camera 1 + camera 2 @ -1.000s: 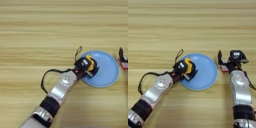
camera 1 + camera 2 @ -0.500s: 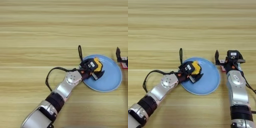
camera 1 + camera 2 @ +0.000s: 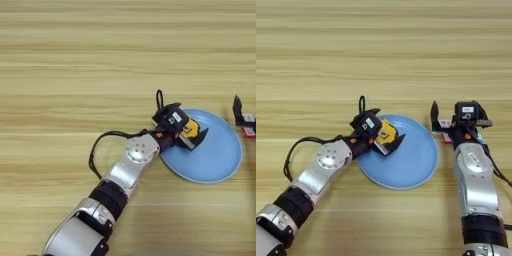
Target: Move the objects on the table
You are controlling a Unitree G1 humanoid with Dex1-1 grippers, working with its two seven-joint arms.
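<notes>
Yellow-black tape measure (image 3: pixel 387 135), rigid, compact, is sitting released under open left gripper (image 3: pixel 384 137) on plate (image 3: pixel 411 165); right gripper (image 3: pixel 442 121) idling, fingers open.

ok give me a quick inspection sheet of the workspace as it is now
surface: light wooden table, plank grain lines.
job's things: round yellow-and-black tape measure on the wide light-blue plate, near its left rim.
clutter: small red-and-white item at the right pincer, beside the plate's right rim.
grippers: left pincer open over the tape measure; right pincer open beside the plate.
cables: black cable looping off the left arm.
surroundings: nothing seen.
</notes>
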